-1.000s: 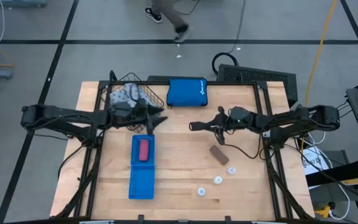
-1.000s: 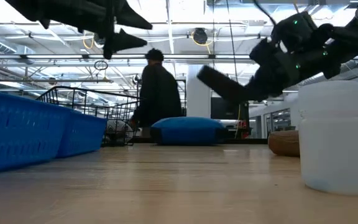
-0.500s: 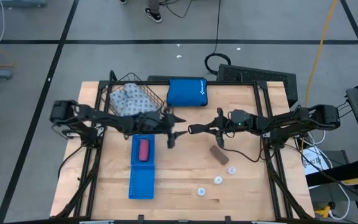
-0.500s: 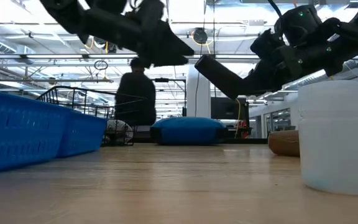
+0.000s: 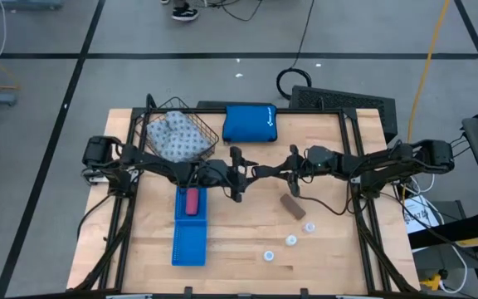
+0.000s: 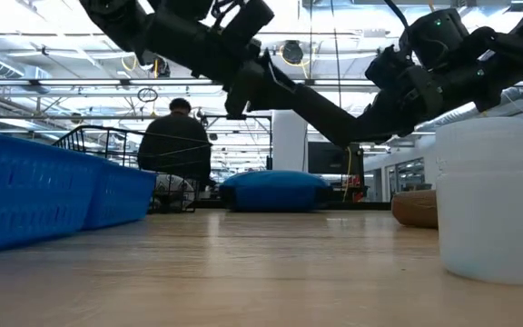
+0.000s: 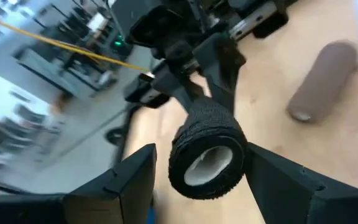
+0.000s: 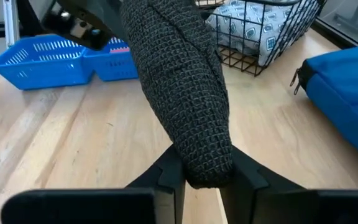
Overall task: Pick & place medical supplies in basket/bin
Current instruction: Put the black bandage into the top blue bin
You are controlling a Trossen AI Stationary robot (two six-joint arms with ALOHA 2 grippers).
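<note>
My right gripper (image 8: 207, 177) is shut on a dark, net-textured roll (image 5: 265, 172) that it holds out over the table's middle. My left gripper (image 7: 197, 186) is open at the roll's free end (image 7: 207, 155), one finger on either side of it; I see no touch. A pale patterned pack (image 5: 175, 135) lies in the wire basket (image 5: 150, 123). A pink roll (image 5: 192, 201) lies in the blue tray (image 5: 189, 245). A brown roll (image 5: 293, 206) and three white discs (image 5: 290, 240) lie on the table. My right gripper pinches one end of the dark roll (image 8: 209, 163) between its two fingers. The fingers come nearly level from the table's right side and lie along the roll. The roll sticks straight out beyond them toward the left arm, lifted clear of the table (image 6: 316, 100).
A bright blue zip pouch (image 5: 250, 123) lies at the far edge, right of the basket. A white bottle (image 6: 488, 200) stands close to the low camera. A person (image 6: 175, 141) stands in the room behind. Bare wood lies between tray and brown roll.
My left gripper has left the basket, swung toward the table's right and down to the dark roll's free end, rolling its wrist as it went. The roll has stayed in place. The person behind the table has walked to the left.
</note>
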